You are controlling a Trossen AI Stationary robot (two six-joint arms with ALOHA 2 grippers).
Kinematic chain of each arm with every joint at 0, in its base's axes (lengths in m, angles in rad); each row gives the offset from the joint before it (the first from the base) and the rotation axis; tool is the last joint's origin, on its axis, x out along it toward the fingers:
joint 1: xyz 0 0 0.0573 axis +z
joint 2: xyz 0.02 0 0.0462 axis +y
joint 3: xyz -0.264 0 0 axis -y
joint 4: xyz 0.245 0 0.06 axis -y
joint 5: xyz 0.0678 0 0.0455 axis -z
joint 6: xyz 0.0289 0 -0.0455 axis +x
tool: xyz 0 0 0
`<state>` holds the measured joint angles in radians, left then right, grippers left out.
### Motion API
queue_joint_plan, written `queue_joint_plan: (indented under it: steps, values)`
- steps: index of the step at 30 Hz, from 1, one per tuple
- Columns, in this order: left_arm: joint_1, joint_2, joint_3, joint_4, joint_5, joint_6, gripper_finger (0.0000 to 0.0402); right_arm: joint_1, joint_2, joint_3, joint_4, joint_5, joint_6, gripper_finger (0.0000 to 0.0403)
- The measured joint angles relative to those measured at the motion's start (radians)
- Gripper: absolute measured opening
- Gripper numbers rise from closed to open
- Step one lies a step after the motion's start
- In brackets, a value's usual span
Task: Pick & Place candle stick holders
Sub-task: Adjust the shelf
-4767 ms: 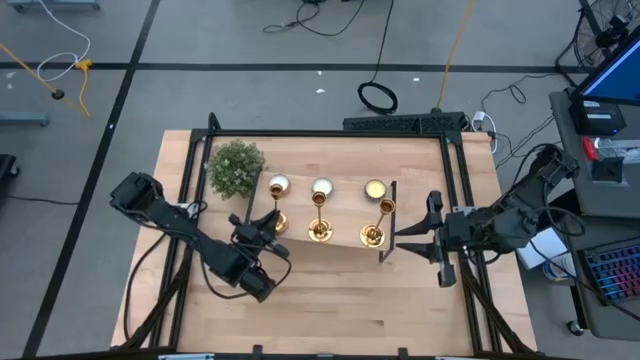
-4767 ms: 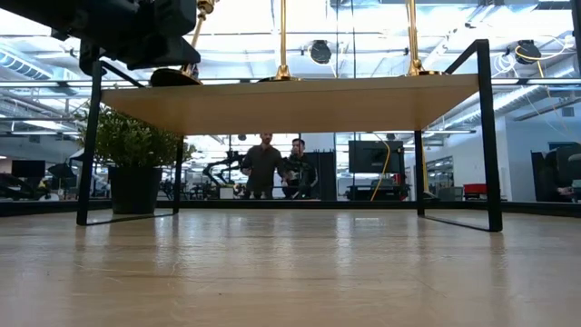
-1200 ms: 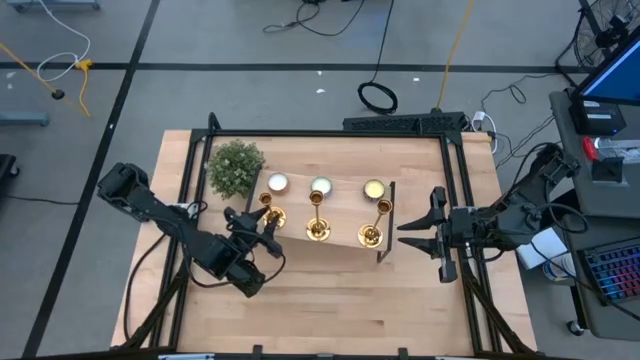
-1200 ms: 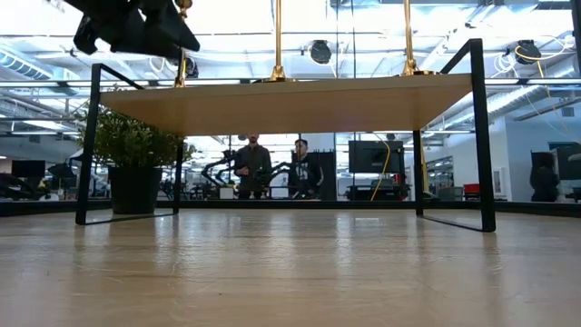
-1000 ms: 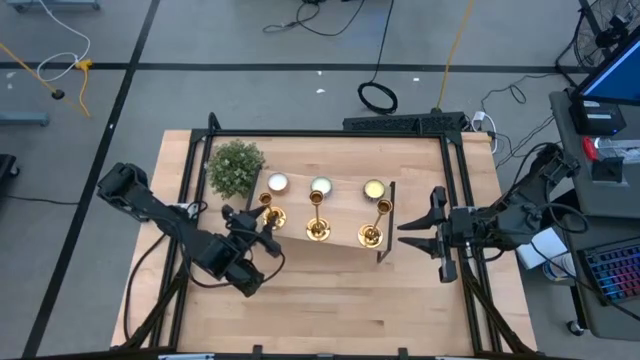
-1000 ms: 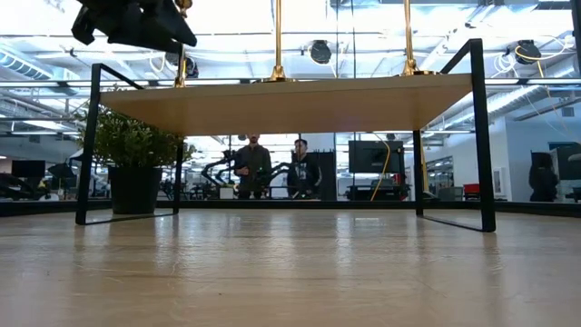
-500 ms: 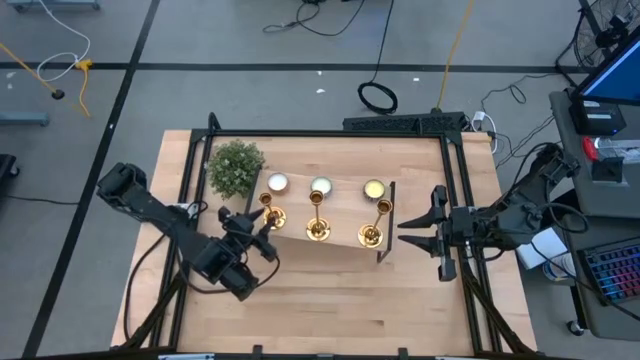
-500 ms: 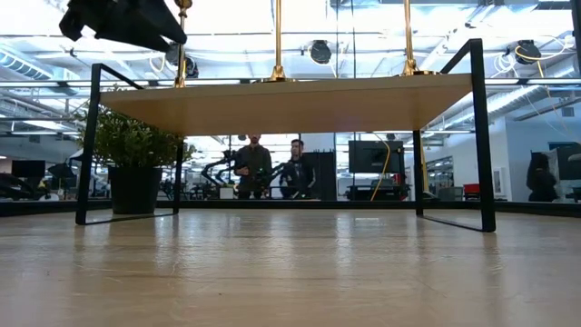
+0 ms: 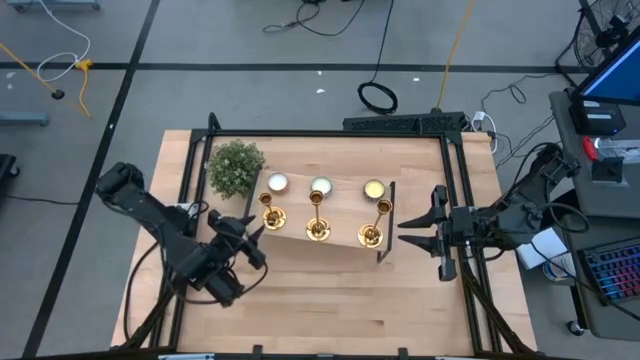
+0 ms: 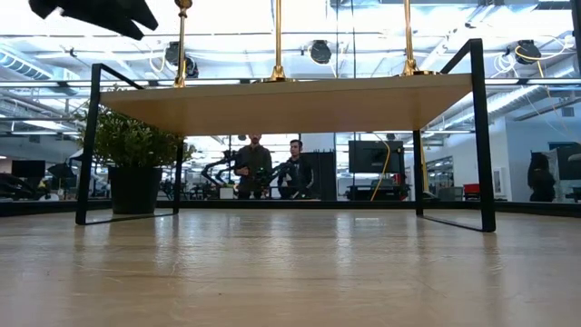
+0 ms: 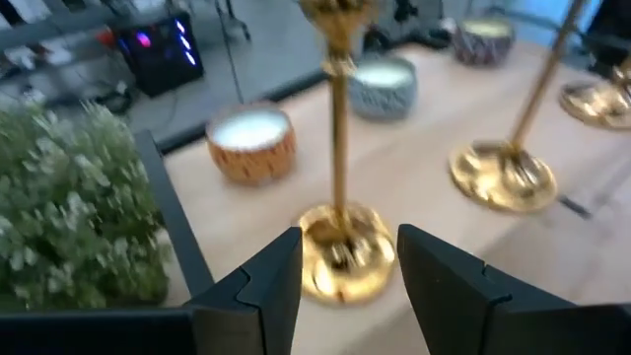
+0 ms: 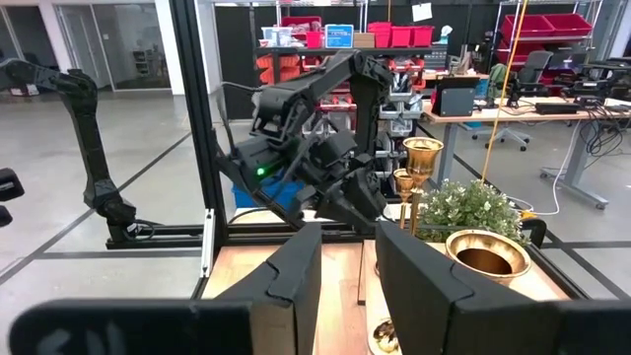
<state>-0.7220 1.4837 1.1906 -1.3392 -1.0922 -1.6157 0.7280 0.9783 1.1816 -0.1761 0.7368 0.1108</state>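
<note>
Left wrist view | candle stick holder [image 11: 338, 247] upright — just beyond open left pincer [image 11: 347, 281]

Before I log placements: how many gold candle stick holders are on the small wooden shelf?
3, in a row along the shelf: left holder nearest the plant, middle holder, right holder by the shelf's right end. None appears hidden.

The left claw [image 9: 252, 229] has backed off the leftmost holder [image 9: 267, 209].
</note>
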Motion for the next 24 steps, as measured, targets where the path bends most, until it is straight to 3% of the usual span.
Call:
queue_joint_plan:
  steps: [10, 20, 24]
  values:
    - [-0.106, 0.000, 0.048, -0.004, 0.149, -0.074, 0.0175, 0.000, 0.000, 0.000, 0.000, 0.000, 0.000, 0.0095]
    - [-0.167, -0.045, 0.093, 0.032, 0.395, -0.140, 0.0175, 0.000, 0.000, 0.000, 0.000, -0.009, 0.051, 0.0095]
    - [-0.177, -0.069, 0.096, 0.043, 0.477, -0.186, 0.0166, 0.000, 0.000, 0.000, -0.001, -0.059, 0.086, 0.0095]
